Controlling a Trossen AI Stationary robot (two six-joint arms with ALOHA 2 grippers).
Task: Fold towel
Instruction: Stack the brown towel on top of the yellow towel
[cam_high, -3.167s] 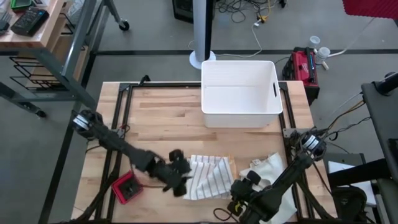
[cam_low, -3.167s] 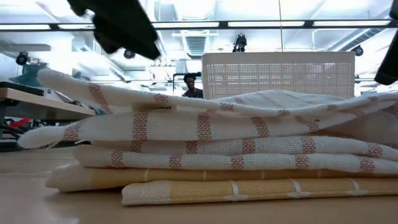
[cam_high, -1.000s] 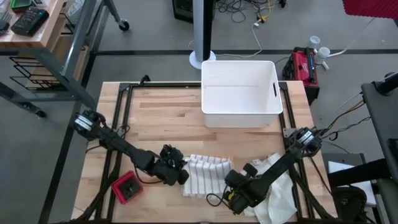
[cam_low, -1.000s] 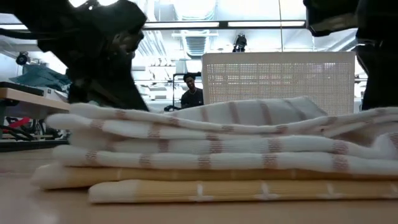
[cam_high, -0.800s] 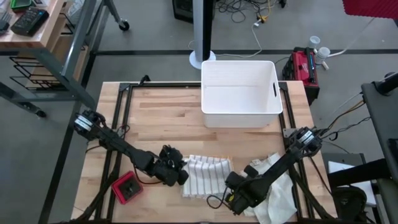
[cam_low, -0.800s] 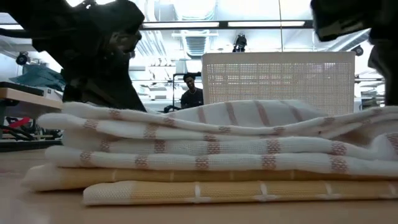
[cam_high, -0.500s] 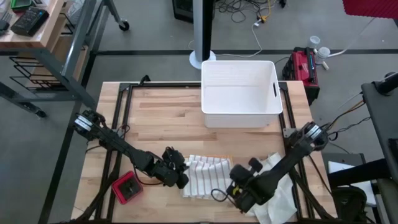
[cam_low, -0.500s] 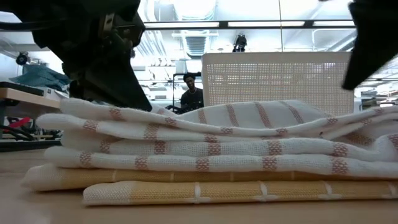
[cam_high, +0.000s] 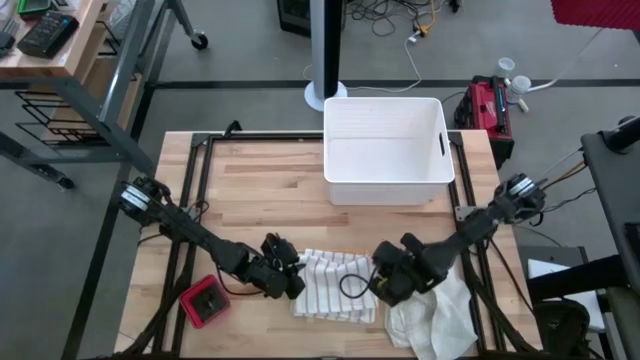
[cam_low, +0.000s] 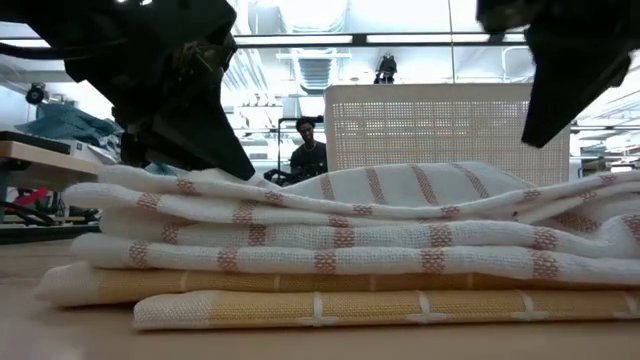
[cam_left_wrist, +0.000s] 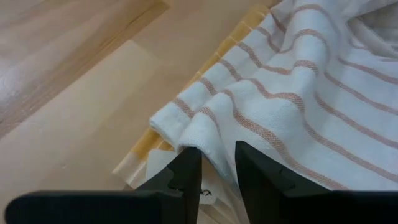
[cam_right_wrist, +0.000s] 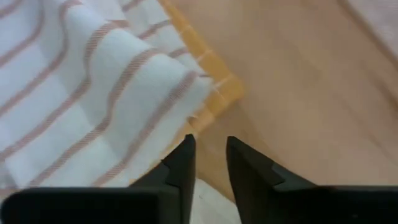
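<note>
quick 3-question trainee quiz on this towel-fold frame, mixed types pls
1. True or false: the striped towel lies inside the white bin.
2. Which pincer sits at the towel's left edge? A) left pincer B) right pincer
3. Fill in: the small red object lies near the ____ arm.

Key: 1 false, it lies on the table. 2 A. 3 left.
</note>
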